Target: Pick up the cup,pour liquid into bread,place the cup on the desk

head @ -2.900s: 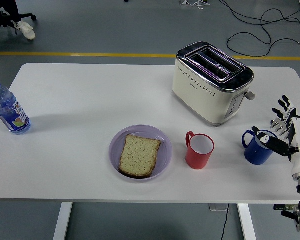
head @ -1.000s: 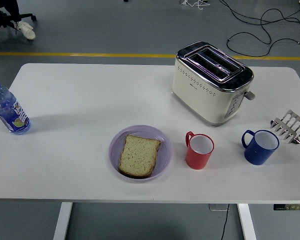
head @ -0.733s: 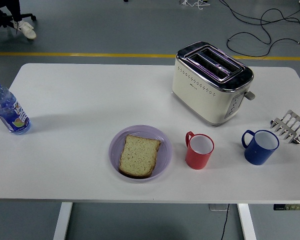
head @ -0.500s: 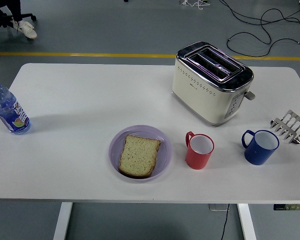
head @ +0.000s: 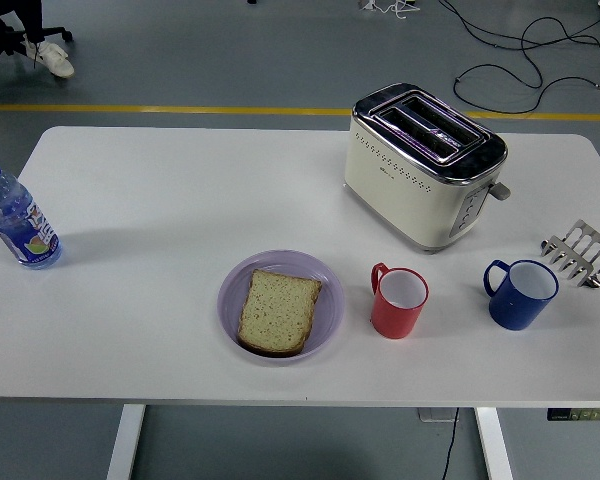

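The white desk (head: 160, 200) stands on grey floor. I see neither robot hand, so I cannot tell their state. Near the front edge stand the red cup (head: 398, 301) and blue cup (head: 520, 293), and bread (head: 278, 311) on its plate (head: 325, 290). I might take the wrong cup, since both stand close together.

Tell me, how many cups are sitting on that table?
2. A red cup stands just right of the purple plate holding bread, and a blue cup stands farther right beside the metal toast rack. None seem hidden.
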Controlling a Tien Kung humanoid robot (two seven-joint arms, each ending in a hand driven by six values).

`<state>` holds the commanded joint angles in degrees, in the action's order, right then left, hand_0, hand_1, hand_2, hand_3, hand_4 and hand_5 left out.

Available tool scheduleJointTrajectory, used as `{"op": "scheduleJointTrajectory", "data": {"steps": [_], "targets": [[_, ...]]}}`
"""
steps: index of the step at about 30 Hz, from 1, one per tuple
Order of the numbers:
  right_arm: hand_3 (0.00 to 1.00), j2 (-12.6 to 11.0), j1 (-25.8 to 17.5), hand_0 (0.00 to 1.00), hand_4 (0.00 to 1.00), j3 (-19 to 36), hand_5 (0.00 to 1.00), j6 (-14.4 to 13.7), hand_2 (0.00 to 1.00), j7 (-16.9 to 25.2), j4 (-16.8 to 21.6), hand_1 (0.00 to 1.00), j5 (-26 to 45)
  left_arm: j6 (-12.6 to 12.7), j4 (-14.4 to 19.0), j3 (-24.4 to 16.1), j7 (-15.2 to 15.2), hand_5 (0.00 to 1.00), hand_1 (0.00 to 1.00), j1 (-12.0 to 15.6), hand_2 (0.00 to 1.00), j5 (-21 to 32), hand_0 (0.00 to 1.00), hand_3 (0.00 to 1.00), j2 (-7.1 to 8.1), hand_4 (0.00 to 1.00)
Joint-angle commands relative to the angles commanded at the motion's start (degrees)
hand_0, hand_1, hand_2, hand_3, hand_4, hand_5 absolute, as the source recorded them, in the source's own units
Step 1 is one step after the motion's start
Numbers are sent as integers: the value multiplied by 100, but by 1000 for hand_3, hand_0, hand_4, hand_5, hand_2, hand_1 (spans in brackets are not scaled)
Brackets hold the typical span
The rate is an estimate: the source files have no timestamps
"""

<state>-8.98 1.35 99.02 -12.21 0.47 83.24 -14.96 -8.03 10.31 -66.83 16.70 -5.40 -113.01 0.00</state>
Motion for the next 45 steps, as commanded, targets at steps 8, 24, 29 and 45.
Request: {"op": "scheduleJointTrajectory", "data": {"steps": [8,24,29,45], "targets": [[582,45,-31,580,595,5,21,171,597,152,-70,515,144,6,0,34,-6,900,689,22,707,7,656,590,0,294],[581,139,14,588,580,-82,16,627,595,548,-355,517,528,-14,0,77,-17,900,689,-15,707,29,656,591,0,296],[583,144,57,585,587,-78,19,724,597,476,-355,516,509,-14,0,72,-18,900,689,-25,706,23,656,591,0,297],[588,128,40,594,612,80,54,1059,604,299,-284,527,757,-2,0,108,-14,897,689,-41,707,74,656,591,0,295]]}}
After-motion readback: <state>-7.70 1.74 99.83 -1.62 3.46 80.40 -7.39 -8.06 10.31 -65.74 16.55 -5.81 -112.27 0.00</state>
